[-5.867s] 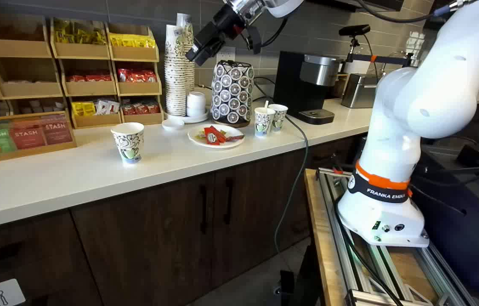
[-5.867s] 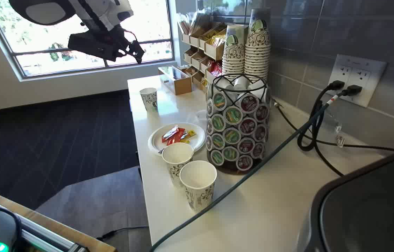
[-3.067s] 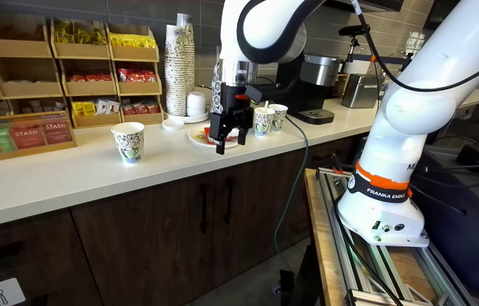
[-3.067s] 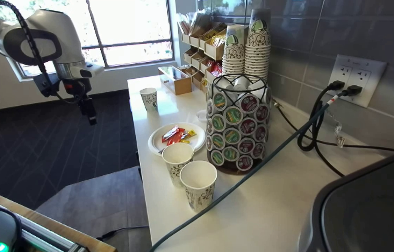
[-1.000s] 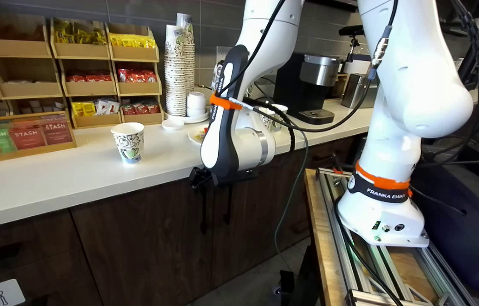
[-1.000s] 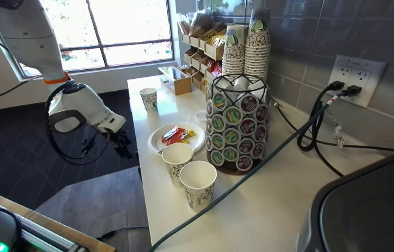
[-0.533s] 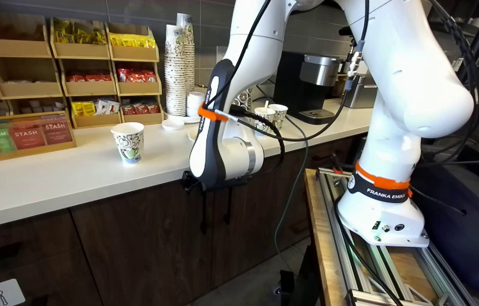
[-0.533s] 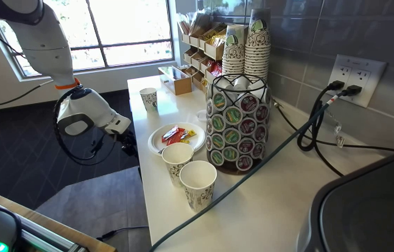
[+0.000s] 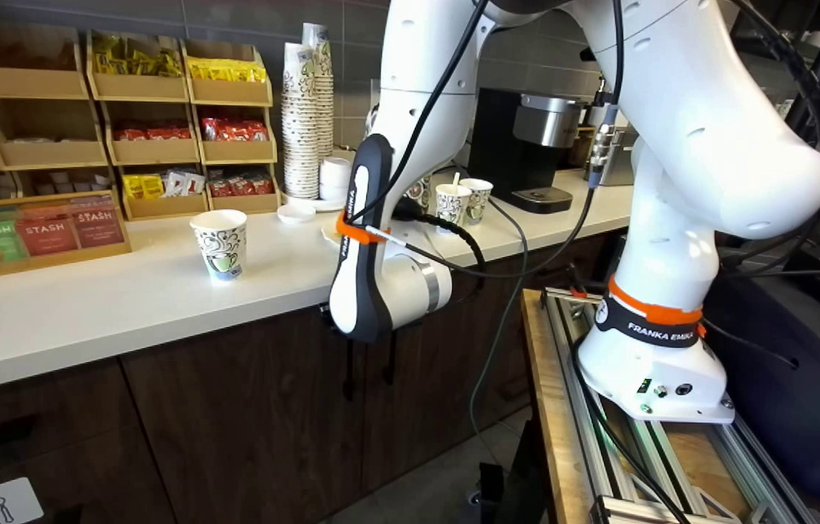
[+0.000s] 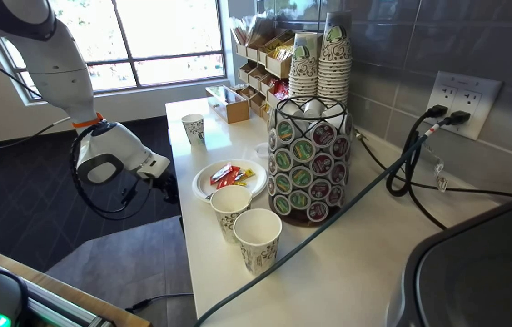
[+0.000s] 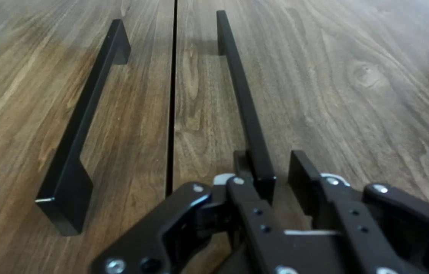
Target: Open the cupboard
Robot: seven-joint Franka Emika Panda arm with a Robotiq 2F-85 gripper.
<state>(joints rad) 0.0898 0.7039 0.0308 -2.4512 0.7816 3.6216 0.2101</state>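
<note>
The cupboard was seen closed; around its black handle, unclamped, the gripper was held with fingers moderately apart.

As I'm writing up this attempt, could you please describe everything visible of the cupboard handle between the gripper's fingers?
The handle is a straight, square-edged black bar, probably metal, standing off the wood-grain cupboard door on end posts. It runs beside the door seam, facing a matching handle. The open gripper straddles its end nearest the camera: one finger touches or nearly touches it, the other stands apart, so it isn't clamped.
</note>
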